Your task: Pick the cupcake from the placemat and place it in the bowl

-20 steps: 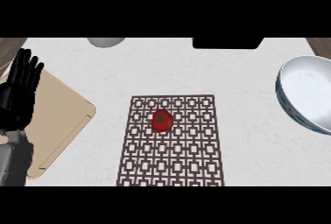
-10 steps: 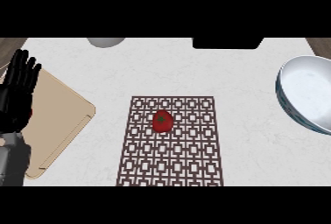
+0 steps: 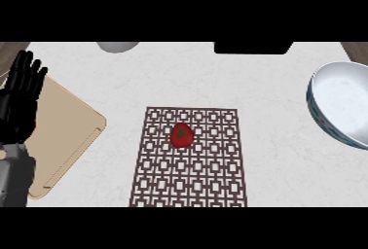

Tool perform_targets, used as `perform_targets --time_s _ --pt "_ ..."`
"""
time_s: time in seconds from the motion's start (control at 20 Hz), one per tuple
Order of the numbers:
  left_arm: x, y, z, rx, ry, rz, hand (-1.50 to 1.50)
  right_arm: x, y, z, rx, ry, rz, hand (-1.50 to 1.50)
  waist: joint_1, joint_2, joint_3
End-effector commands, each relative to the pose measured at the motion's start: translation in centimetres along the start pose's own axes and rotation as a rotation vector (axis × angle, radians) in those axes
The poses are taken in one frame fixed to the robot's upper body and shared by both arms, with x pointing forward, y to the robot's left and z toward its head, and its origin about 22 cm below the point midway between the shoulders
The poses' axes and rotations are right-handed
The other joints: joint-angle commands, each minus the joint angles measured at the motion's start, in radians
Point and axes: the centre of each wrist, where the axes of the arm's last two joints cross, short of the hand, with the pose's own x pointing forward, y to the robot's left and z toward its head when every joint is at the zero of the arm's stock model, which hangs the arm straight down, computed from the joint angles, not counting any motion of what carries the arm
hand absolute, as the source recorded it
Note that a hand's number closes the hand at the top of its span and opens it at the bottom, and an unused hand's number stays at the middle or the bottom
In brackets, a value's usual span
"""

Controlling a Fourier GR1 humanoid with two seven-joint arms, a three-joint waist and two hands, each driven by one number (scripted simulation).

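A small red item with a dark green top (image 3: 182,135) lies on the upper middle of a brown lattice placemat (image 3: 189,180); it looks more like a tomato or strawberry than a cupcake. A large pale blue bowl (image 3: 343,110) sits at the right edge, partly cut off. My left hand (image 3: 19,104) rests open at the left edge, fingers straight and pointing up, far from the red item. My right hand shows nowhere.
A tan cutting board (image 3: 63,136) lies under and beside my left hand. A grey round object (image 3: 117,46) and a black box (image 3: 253,47) sit at the counter's far edge. Wood shows at the far corners.
My left hand has barely moved at the edge. The red item and placemat have shifted slightly; the bowl has not moved.
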Motion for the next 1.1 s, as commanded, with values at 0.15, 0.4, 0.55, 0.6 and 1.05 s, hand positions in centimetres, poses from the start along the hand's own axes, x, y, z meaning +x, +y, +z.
perform_targets --time_s 0.15,0.4,0.55,0.6,1.05 --pt "0.4 0.8 -0.3 -0.005 -0.014 -0.004 0.00 -2.3 6.5 -2.5 0.041 0.062 -0.218 -1.50 0.003 0.002 0.001" --pt "0.4 0.6 0.3 -0.005 -0.013 -0.002 0.00 -1.2 7.5 -4.0 -0.102 -0.019 -0.421 -1.50 0.009 0.002 0.001" --pt "-0.4 1.3 0.6 0.014 -0.004 -0.013 0.00 -2.3 3.9 -3.3 -0.271 -0.056 -0.482 -1.50 -0.002 0.000 0.001" --pt "-1.3 1.0 1.7 0.014 0.001 -0.008 0.00 -3.0 4.6 -2.8 -0.309 -0.054 -0.492 -1.50 -0.007 -0.002 0.000" --pt "-0.2 0.0 1.7 -0.005 -0.012 0.008 0.00 -12.4 -2.7 1.9 -0.522 0.061 -0.670 -1.50 0.004 0.002 0.003"
